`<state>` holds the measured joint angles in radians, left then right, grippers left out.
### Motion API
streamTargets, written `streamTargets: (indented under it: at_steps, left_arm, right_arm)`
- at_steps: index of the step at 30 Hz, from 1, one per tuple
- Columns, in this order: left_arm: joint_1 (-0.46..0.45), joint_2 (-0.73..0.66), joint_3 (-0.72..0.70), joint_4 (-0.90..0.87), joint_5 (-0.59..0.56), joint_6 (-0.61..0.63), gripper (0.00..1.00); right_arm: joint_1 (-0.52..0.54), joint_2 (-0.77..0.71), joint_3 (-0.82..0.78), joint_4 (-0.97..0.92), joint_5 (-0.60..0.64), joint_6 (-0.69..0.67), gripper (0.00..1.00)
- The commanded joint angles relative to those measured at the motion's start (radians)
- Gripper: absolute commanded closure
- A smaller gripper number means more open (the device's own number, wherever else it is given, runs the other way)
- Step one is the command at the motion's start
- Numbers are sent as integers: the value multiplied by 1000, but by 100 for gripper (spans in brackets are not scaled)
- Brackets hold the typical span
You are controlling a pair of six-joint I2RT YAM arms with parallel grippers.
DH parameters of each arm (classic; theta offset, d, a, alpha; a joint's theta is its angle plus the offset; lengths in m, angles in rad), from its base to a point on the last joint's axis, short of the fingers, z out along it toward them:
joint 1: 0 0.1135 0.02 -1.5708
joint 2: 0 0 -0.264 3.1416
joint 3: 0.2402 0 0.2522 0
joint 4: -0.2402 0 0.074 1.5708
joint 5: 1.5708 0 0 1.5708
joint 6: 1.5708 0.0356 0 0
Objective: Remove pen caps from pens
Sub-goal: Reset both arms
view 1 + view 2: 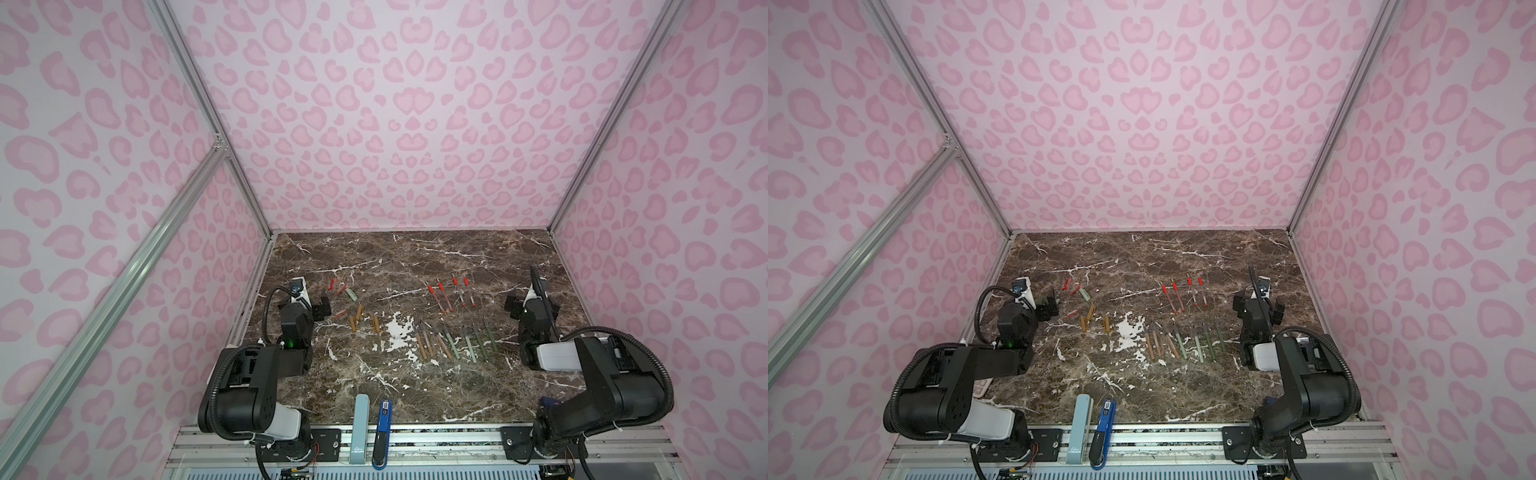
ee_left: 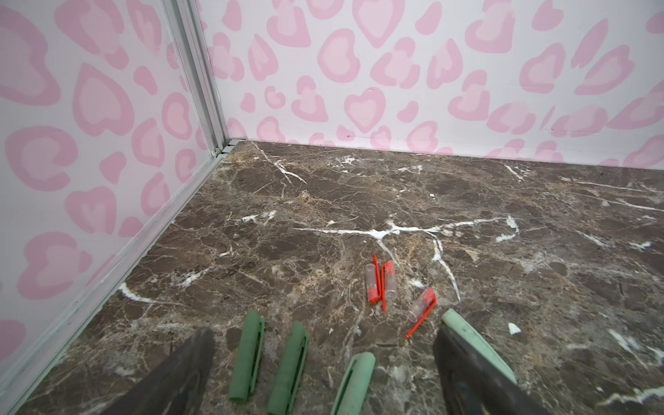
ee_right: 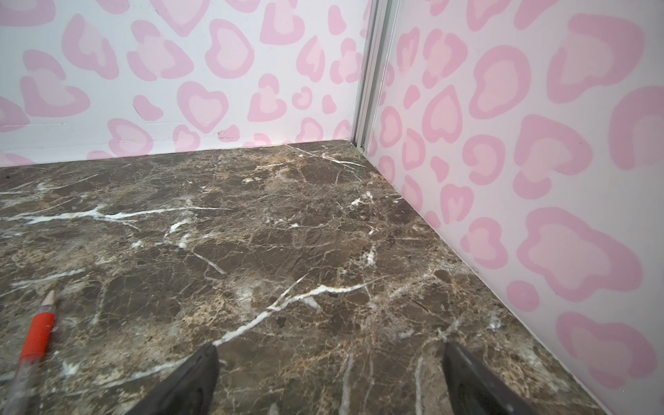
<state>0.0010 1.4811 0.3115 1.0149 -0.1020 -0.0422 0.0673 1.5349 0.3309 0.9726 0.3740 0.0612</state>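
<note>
**Marble table (image 1: 415, 257): jaws wide, nothing held**

Lowest in frame, a long pale-blue flat case (image 1: 359, 428) and a blue-and-black stapler-like tool (image 1: 382, 432) lie side by side across the near edge. Right of centre, thick sage-green and tan-brown pens (image 1: 453, 348) form a row; left of centre lie stubby tan-brown caps (image 1: 353, 323). At mid-left the left gripper (image 1: 325, 308) and at mid-right the right gripper (image 1: 514, 308) stand wide open, empty. Farther up lie slim clear red-ended pens (image 1: 445, 297) and, at left, tiny red clip caps (image 1: 332, 284); sage-green caps (image 2: 287, 363) lie beside the left fingers (image 2: 179, 370).
</note>
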Motion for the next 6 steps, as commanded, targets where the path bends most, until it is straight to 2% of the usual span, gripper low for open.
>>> streamTargets:
  at_steps: [1,6]
  left_arm:
    - [0,3,9,5,-7,-2,2]
    - [-1,-1,0,16,9,9,2]
  right_arm:
    - [2,1,0,8,6,8,1]
    - [2,1,0,9,6,8,1]
